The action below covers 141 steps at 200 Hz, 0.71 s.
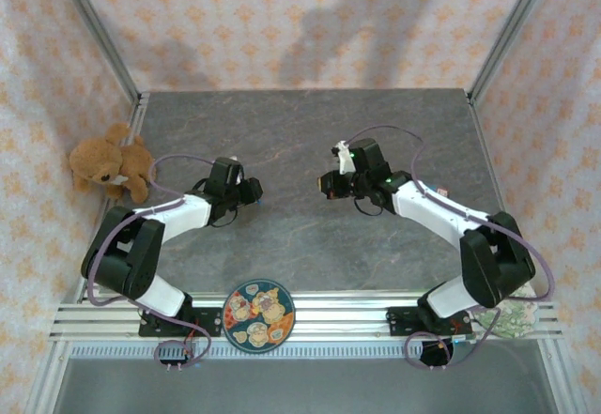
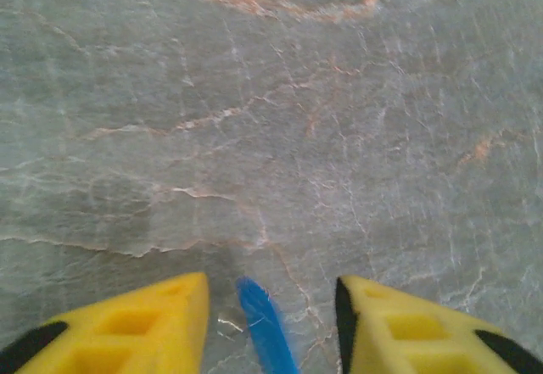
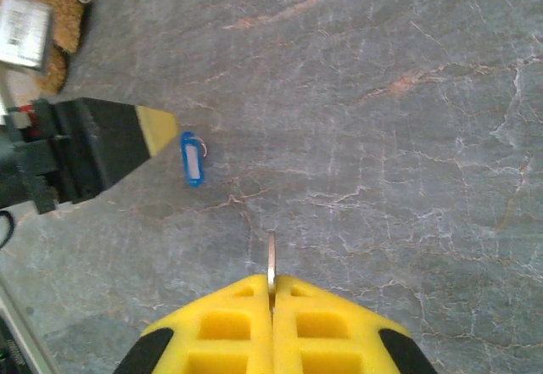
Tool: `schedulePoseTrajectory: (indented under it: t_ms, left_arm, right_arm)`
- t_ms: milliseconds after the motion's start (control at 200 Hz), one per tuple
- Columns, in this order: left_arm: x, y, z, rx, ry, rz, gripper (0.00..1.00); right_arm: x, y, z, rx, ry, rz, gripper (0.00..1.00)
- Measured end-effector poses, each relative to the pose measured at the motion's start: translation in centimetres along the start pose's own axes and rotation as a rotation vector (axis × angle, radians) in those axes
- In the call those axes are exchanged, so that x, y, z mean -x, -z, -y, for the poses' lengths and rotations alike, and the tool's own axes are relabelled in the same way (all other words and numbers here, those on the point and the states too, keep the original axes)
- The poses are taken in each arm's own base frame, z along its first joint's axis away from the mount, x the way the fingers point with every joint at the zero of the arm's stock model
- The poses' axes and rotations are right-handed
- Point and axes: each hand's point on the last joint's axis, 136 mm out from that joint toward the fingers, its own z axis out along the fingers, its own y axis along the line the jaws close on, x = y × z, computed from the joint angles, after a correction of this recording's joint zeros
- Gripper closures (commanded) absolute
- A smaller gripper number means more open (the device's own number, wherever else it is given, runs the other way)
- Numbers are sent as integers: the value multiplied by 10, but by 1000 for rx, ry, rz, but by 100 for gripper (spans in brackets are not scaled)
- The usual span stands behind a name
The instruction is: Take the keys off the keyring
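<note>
Right wrist view showed the right gripper (image 3: pixel 271 287) pressed together on the thin pale key (image 3: pixel 271 259), which stuck out edge-on from between its yellow fingertips. The blue keyring (image 3: pixel 193 158) was in the air over the grey marbled bench (image 3: pixel 382 136), apart from the key. From the left wrist, the left gripper (image 2: pixel 271 293) stood spread, with the keyring's blue tag in the air between its two fingers and touching neither.
</note>
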Motion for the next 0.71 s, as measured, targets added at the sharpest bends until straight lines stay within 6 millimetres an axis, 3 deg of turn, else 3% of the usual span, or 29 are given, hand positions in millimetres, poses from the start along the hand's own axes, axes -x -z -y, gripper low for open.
schedulePoseTrajectory:
  t_ms: [115, 325, 706]
  left_arm:
    - [14, 23, 2, 15, -31, 56, 40]
    - [42, 81, 16, -20, -75, 197, 40]
    - [43, 146, 22, -87, -114, 286, 39]
  right_arm:
    - [-4, -15, 11, -26, -16, -32, 100]
    - [-6, -48, 28, -58, -45, -92, 100]
    - [-2, -91, 48, -101, -90, -138, 100]
